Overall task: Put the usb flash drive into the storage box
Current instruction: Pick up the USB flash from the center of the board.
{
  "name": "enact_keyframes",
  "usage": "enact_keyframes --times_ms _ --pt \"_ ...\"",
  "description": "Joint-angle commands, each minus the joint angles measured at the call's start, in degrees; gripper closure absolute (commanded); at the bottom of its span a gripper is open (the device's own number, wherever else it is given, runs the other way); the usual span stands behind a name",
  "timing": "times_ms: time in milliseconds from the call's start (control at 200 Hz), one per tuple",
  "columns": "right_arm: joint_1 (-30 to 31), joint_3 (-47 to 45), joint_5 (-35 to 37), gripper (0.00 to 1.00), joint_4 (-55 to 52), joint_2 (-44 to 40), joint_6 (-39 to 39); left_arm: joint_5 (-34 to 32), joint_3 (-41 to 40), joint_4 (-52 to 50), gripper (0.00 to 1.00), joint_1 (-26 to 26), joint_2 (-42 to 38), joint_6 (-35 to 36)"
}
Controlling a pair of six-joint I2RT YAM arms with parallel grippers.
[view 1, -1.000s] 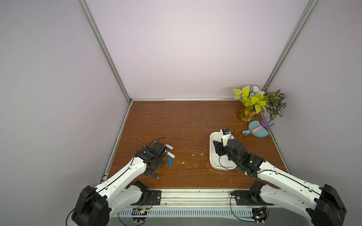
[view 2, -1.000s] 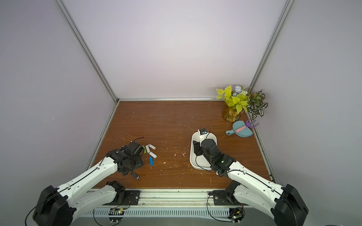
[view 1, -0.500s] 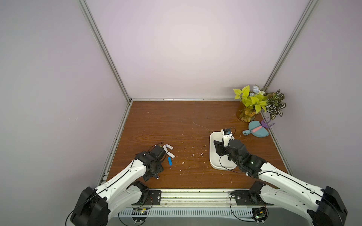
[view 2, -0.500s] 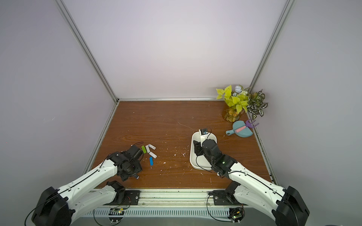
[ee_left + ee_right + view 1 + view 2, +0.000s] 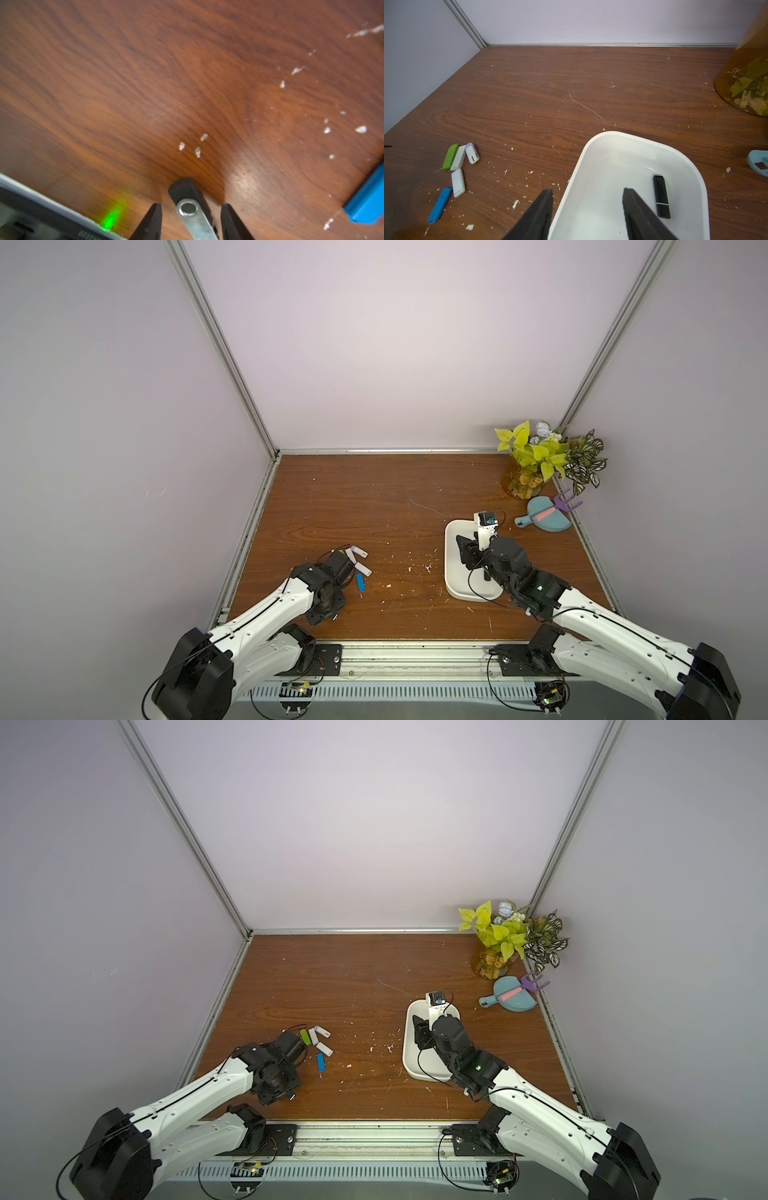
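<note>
Tabletop [image 5: 128,83]: drive [image 5: 187,192] along left end effector [image 5: 191,205]

A brown wood-grain counter [image 5: 374,497] fills the floor of a booth with pale lilac walls [image 5: 395,344] and aluminium rails [image 5: 224,348] up the corners. In the far corner on the robot's right stands an amber vase [image 5: 521,485] holding yellow-green leaves [image 5: 532,450], dark striped leaves [image 5: 584,464] and a small pale blue flower [image 5: 542,429]. Just in front of it a teal dustpan [image 5: 548,522] lies flat, with a pink handle [image 5: 544,514] across it and a purple pronged piece [image 5: 566,501] at that handle's far end. White crumbs [image 5: 415,566] are scattered over the middle of the counter, and a thin pale scratch [image 5: 424,506] curves beyond them.
</note>
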Motion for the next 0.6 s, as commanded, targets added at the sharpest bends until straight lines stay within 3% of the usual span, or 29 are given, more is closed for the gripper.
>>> enact_keyframes --times_ms 0,185,425,590 --pt "-0.3 -0.24 1.38 0.41 0.66 -0.21 0.54 -0.3 -1.08 1.56 0.58 -0.58 1.23 0.3" --pt "-0.3 -0.15 1.93 0.4 0.62 0.1 0.41 0.56 -3.89 5.15 0.62 -0.57 1.5 0.63" --pt "-0.3 -0.13 2.62 0.41 0.52 0.59 0.37 -1.32 -2.26 6.42 0.75 -0.62 2.97 1.43" --pt "-0.3 -0.18 2.79 0.41 0.43 0.88 0.3 -0.89 -1.37 6.42 0.88 -0.57 -0.46 2.55"
